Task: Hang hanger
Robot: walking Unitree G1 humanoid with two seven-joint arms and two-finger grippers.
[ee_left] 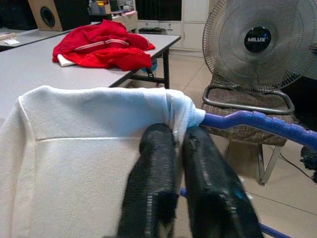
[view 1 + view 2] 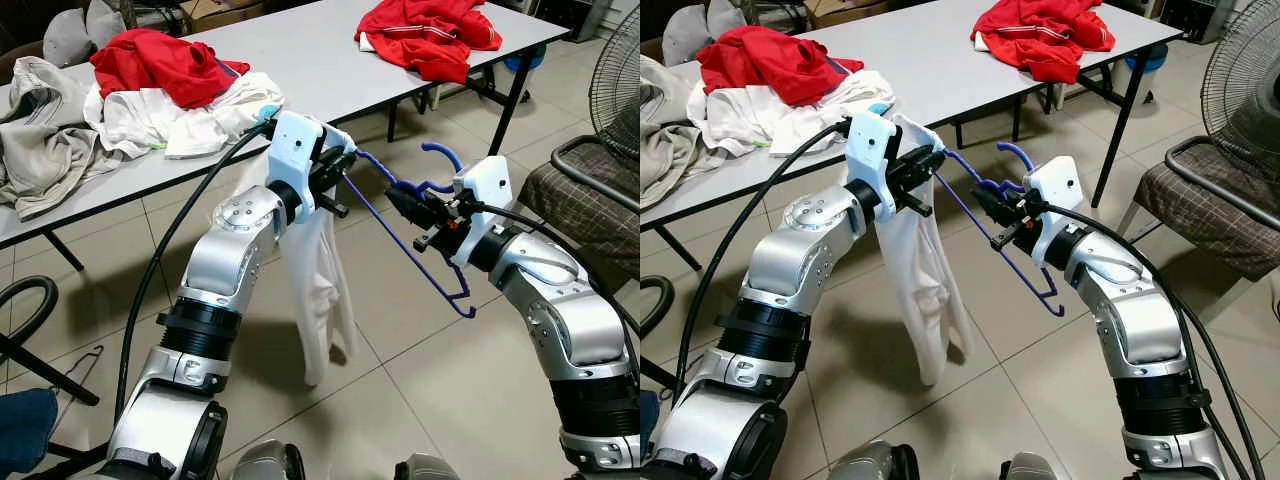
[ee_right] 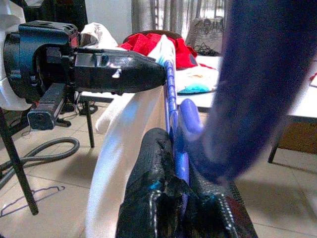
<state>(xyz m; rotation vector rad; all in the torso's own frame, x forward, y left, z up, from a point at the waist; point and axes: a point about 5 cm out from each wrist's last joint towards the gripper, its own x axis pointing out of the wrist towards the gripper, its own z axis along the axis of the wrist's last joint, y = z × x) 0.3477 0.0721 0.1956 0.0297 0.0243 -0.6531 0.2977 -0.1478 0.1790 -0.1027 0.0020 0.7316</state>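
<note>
Hanger (image 2: 420, 225) btwn both claws

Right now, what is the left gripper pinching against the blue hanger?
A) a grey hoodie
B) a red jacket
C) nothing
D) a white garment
D: the left gripper is shut on the white garment, pinching it at one end of the blue hanger.

Red clothes (image 2: 428, 35) and a mixed pile (image 2: 120, 95) lie on the grey table (image 2: 300, 70); a fan (image 2: 615, 85) stands near a chair (image 2: 590, 200).
</note>
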